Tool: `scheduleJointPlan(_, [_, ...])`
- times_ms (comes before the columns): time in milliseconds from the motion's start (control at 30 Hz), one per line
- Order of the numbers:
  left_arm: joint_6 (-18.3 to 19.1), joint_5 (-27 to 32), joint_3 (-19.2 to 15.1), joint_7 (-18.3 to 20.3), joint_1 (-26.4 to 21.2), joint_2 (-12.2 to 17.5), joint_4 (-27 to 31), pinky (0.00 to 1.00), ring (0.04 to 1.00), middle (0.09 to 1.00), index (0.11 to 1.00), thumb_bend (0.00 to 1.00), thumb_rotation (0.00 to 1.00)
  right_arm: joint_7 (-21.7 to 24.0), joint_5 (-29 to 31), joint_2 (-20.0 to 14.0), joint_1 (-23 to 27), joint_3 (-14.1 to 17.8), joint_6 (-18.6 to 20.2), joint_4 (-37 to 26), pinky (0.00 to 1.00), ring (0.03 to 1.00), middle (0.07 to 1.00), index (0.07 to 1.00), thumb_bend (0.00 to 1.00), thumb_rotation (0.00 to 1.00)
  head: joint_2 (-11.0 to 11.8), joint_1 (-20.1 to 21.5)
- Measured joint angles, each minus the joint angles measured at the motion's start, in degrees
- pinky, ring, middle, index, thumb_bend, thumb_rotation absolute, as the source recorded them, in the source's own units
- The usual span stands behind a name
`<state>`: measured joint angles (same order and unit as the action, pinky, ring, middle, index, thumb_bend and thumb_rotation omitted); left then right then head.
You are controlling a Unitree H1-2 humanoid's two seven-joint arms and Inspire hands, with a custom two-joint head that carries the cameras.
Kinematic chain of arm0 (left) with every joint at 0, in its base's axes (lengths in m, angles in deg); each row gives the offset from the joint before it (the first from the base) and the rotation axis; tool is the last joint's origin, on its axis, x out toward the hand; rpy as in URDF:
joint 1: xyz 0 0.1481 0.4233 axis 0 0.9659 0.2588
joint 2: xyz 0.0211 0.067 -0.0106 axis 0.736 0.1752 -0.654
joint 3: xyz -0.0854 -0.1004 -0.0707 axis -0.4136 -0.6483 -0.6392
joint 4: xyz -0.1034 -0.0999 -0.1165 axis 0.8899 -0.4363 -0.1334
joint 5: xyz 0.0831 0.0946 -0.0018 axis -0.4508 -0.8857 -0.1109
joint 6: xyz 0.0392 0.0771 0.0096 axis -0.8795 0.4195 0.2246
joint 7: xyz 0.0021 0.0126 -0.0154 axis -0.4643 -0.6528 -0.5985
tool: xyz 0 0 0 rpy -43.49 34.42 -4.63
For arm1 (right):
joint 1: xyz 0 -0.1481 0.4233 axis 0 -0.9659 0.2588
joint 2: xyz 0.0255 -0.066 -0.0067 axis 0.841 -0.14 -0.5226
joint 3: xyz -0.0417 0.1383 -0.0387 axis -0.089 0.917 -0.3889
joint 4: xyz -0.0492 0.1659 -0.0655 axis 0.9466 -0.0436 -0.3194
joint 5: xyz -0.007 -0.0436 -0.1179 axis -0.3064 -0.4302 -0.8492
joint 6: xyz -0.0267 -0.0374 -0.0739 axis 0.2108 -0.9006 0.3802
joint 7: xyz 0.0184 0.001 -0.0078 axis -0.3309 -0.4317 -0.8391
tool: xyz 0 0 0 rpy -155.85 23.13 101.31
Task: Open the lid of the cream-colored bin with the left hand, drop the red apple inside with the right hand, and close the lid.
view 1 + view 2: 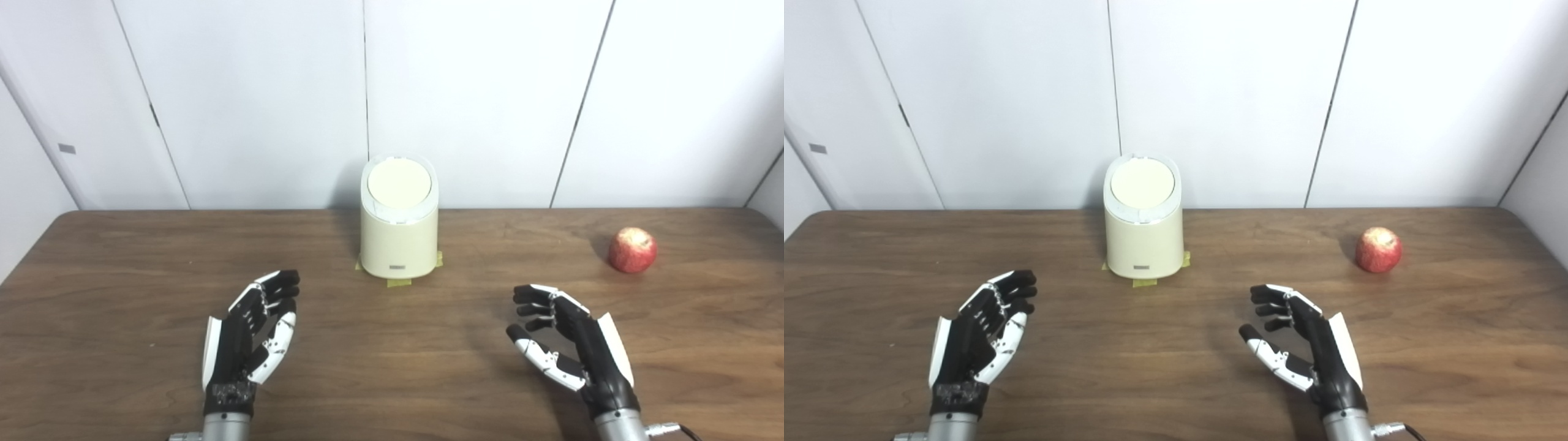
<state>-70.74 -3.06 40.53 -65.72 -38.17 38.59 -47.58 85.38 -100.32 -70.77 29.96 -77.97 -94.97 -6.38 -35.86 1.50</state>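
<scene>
Clearly nothing begun yet: bin [399, 229] at 12 o'clock on the table [122, 294], hard against the far edge, lid [399, 184] down and flush in its rim. Sat on yellow tape [398, 282], corners peeking out at the base, so presumably fixed in place. Apple [632, 250] at 2 o'clock, alone on bare wood, well apart from the bin and untouched. Left hand [251, 334] at 7 o'clock, fingers spread and a little curled, empty, palm turned inward. Right hand [566, 343] at 5 o'clock, likewise spread, likewise empty, well short of the apple. Judged the first step still ahead: left hand up to the lid. Risks from here, as judgement only. Smooth round lid with no handle visible, so easy for fingers to slip off or press without lifting; hinge side not tellable from these views, so a push on the wrong edge possibly wasted. Too hard a shove likely to tip the tall narrow bin backward toward the wall, tape or no tape. Round apple prone to roll toward the 3 o'clock edge if nudged by a fingertip before enclosed. Narrow opening too: apple released off-centre likely to bounce from the rim, and lid liable to fall shut if let go early.
</scene>
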Motion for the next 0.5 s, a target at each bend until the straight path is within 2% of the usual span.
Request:
scheduleJointPlan(100, [0.02,0.02,0.00,0.02,0.00,0.00,0.00,0.65,0.724,0.747,0.722,0.23,0.35,0.00,0.03,-0.05,0.08,0.02,0.00,0.09,0.56,0.663,0.695,0.689,0.26,0.34,-0.09,-0.09])
scheduleJointPlan(500, [0.02,0.01,-0.03,0.01,-0.01,0.06,-0.01,0.65,0.723,0.747,0.722,0.23,0.35,-0.03,-0.01,-0.03,0.15,-0.01,-0.07,0.59,0.56,0.665,0.695,0.689,0.25,0.33,0.09,0.00])
